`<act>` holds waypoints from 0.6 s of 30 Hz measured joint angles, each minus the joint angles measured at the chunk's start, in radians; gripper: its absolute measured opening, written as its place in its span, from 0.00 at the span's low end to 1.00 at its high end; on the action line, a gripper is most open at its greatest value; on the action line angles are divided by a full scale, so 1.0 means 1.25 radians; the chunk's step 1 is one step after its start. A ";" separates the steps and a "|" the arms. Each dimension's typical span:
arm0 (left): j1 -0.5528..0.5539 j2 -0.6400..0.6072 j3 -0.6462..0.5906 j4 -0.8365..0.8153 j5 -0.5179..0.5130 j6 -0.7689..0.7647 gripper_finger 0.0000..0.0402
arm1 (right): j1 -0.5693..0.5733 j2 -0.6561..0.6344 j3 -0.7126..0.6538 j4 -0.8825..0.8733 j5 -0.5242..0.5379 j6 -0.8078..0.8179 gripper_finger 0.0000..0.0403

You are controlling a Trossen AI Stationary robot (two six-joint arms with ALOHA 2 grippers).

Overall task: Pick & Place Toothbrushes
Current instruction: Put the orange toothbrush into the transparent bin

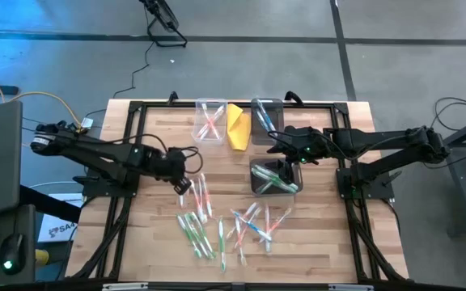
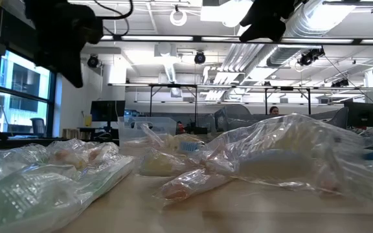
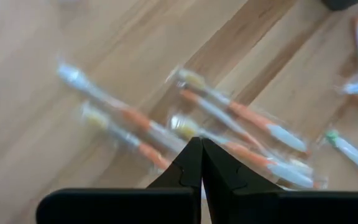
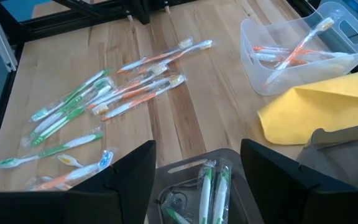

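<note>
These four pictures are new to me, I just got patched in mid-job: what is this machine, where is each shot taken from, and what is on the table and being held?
It is a two-armed robot at a wooden table. One picture looks straight down, one looks level across the tabletop, and one comes from each wrist.

Wrapped toothbrushes lie loose on the table. At the back stand a clear bin with orange ones, a yellow cloth and a dark bin. Another bin, nearer, holds green ones.

The left pincer is shut just above the orange brushes; whether it pinches a wrapper I cannot tell. The right pincer is open over the green-brush bin, holding nothing.
</note>
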 joint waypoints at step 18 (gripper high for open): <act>-0.056 0.021 0.000 -0.074 -0.047 -0.305 0.00 | 0.000 0.000 0.000 0.000 0.001 -0.007 0.56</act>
